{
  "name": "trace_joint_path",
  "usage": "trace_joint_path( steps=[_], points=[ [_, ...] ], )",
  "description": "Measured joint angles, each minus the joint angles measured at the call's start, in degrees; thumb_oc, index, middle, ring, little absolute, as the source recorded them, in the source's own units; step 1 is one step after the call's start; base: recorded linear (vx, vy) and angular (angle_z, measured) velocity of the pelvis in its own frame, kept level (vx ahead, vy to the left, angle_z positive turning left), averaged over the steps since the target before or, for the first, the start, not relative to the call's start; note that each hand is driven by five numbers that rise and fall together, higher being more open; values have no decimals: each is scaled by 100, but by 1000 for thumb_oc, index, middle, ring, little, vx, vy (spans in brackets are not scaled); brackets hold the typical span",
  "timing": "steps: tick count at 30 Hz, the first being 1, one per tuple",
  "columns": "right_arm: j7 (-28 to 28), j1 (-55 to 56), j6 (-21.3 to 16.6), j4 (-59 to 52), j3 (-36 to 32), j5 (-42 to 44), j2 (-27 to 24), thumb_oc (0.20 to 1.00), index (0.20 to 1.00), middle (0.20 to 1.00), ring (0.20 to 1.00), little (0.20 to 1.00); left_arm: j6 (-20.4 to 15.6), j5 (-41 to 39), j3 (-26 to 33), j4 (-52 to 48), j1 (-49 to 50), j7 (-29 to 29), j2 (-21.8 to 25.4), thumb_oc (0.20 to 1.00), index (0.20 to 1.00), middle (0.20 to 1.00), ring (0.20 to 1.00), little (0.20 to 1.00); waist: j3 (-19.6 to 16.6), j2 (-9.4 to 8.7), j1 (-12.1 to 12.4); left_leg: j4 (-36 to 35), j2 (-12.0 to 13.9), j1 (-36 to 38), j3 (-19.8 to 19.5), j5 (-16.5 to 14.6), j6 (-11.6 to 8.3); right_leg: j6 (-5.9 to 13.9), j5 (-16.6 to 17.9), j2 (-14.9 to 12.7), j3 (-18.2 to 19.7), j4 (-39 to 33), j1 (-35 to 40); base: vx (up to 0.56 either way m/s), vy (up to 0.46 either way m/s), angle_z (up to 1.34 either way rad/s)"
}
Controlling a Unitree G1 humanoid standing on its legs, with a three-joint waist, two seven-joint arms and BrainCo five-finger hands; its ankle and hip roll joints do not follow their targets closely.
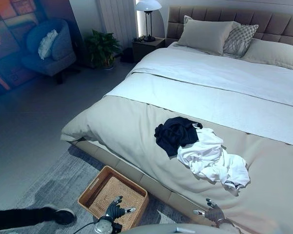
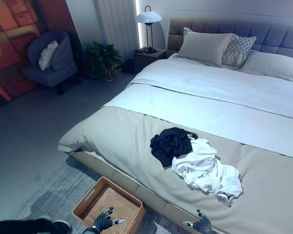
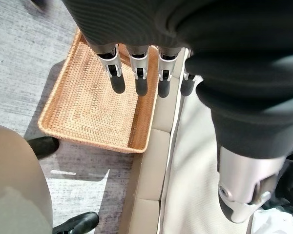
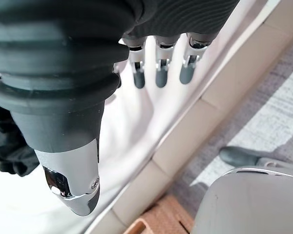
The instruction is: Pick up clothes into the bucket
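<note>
Two garments, a dark one (image 1: pixel 175 135) touching a white one (image 1: pixel 212 159), lie on your bed (image 1: pixel 132 122). Your wicker basket (image 1: pixel 91 187) sits on the rug (image 1: pixel 53 180) beside it. Your left hand (image 1: pixel 115 208) hovers over the basket and your right hand (image 1: pixel 212 212) over the bed edge, fingers straight and spread, holding nothing.

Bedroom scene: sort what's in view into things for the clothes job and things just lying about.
For the job: dark garment, white garment, basket, left hand, right hand.

Lying about: pillows, lamp, plant, armchair, nightstand.
</note>
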Motion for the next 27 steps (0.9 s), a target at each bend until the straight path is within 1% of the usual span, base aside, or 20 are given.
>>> trace_joint_path(
  steps=[11, 16, 20, 21, 22, 23, 24, 27],
  points=[
    [0, -21, 34, 1, 1, 1, 1, 1000, 1000, 1000, 1000, 1000, 13, -36, 3, 0, 1, -5, -1, 1000, 1000, 1000, 1000, 1000, 4, -5, 2, -1, 0, -17, -1, 0, 0, 0, 0, 0, -3, 0, -16, 0, 0, 0],
    [-7, -234, 56, -80, 5, 16, -32, 1000, 1000, 1000, 1000, 1000, 61, -36, 8, 2, 21, -3, -2, 1000, 1000, 1000, 1000, 1000, 8, -5, 10, -8, -1, -46, -5, 0, 0, 2, -1, -1, -26, -1, -26, 0, 0, 0],
    [-142, -550, 116, -858, 5, 53, -280, 1000, 1000, 1000, 1000, 1000, 63, -34, 6, -12, 13, 12, -7, 1000, 1000, 1000, 1000, 1000, 44, 14, 16, 29, -11, -147, -21, 2, -2, 7, 14, -8, -45, 16, -105, -17, 1, 0],
    [-252, -635, 124, -1422, 3, 45, -458, 1000, 1000, 1000, 1000, 1000, 64, -29, -14, -64, -17, 49, -8, 1000, 1000, 1000, 1000, 1000, 94, 5, 6, 53, -19, -242, -32, 2, -1, 6, 23, -17, -46, 7, -183, -65, 5, 1],
    [-387, -864, 63, -1703, -12, 20, -613, 1000, 1000, 1000, 1000, 1000, 65, -25, -24, -96, -27, 64, -8, 1000, 1000, 1000, 1000, 1000, 153, 44, 8, 81, -40, -289, -39, 31, 17, 2, 81, -30, -46, 22, -231, -98, 5, 0],
    [-480, -1042, 58, -1771, -16, 0, -708, 1000, 1000, 1000, 1000, 1000, 62, -24, -64, -110, -58, 85, -3, 1000, 1000, 1000, 1000, 1000, 188, 11, 8, 130, -50, -422, -48, 31, 18, 7, 86, -43, -47, 22, -308, -87, 6, 5],
    [-694, -1451, 28, -1859, -136, -4, -926, 1000, 1000, 1000, 1000, 1000, 62, -21, -94, -115, -99, 119, -6, 1000, 1000, 1000, 1000, 1000, 252, 55, 16, 180, -75, -569, -73, 59, 35, 8, 149, -68, -73, 23, -429, -101, 11, 8],
    [-1004, -2025, -1, -1866, -425, -14, -1255, 1000, 1000, 1000, 1000, 1000, 63, -27, -169, -137, -243, 215, 8, 1000, 1000, 1000, 1000, 1000, 448, 59, 17, 250, -114, -800, -182, 105, 43, 16, 208, -102, -121, 24, -589, -65, 13, 16]
  ],
)
